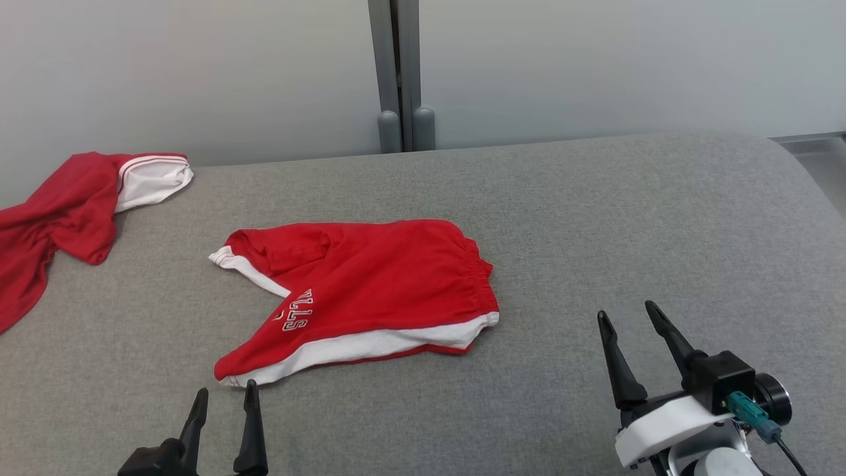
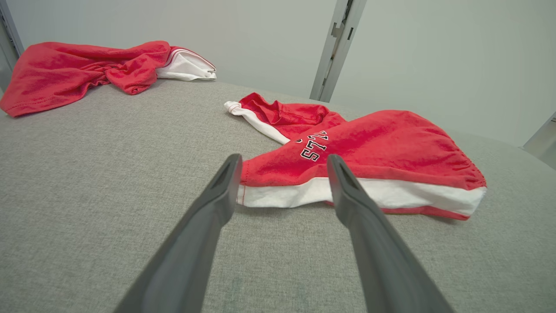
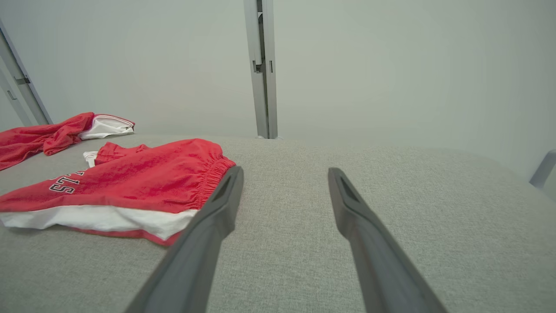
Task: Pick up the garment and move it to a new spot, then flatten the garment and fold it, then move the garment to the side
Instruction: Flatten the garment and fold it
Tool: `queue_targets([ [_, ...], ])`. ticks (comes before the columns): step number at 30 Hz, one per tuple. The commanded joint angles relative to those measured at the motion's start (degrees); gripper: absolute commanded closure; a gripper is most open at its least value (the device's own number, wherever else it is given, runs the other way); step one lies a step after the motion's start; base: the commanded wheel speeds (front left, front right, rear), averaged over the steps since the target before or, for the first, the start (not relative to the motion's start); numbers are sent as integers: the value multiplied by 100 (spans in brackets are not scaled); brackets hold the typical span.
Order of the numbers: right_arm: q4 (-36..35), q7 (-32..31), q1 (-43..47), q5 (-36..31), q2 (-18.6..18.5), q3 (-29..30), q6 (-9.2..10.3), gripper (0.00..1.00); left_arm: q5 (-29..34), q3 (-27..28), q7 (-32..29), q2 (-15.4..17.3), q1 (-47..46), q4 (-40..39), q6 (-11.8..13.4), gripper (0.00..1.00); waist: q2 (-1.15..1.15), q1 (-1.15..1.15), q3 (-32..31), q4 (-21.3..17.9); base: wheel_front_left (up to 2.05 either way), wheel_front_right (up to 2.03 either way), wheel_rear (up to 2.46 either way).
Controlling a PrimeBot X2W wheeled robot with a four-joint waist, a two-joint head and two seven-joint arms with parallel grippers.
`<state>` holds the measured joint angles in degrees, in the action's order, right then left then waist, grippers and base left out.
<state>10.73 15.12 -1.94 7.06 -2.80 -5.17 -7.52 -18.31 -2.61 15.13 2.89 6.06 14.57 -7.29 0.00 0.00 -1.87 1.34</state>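
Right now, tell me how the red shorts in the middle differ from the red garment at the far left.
The shorts lie fairly flat; the far garment is bunched up. The shorts show white lettering; the far garment shows none. The shorts lie just ahead of the left fingers; the far garment lies well away at the left edge. Both are red with white trim, on the grey surface.
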Motion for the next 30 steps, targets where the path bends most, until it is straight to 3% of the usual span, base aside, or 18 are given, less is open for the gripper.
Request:
queue_targets([
  [1,28,5,-112,-72,-17,-33,6,0,-43,-8,3,2,-60,-24,-18,0,0,0,35,41,0,0,0],
  [6,402,5,-486,-430,-17,-288,6,0,-67,-67,3,2,-158,-50,-21,0,0,0,140,213,0,0,0],
  [18,2363,5,-1596,-1088,-22,-705,6,0,-180,-170,4,4,-352,-72,8,0,0,0,573,776,0,0,0],
  [30,3342,5,-2338,-1102,-22,-1017,6,0,-263,-205,3,4,-583,-78,44,0,0,0,959,1047,0,0,0],
])
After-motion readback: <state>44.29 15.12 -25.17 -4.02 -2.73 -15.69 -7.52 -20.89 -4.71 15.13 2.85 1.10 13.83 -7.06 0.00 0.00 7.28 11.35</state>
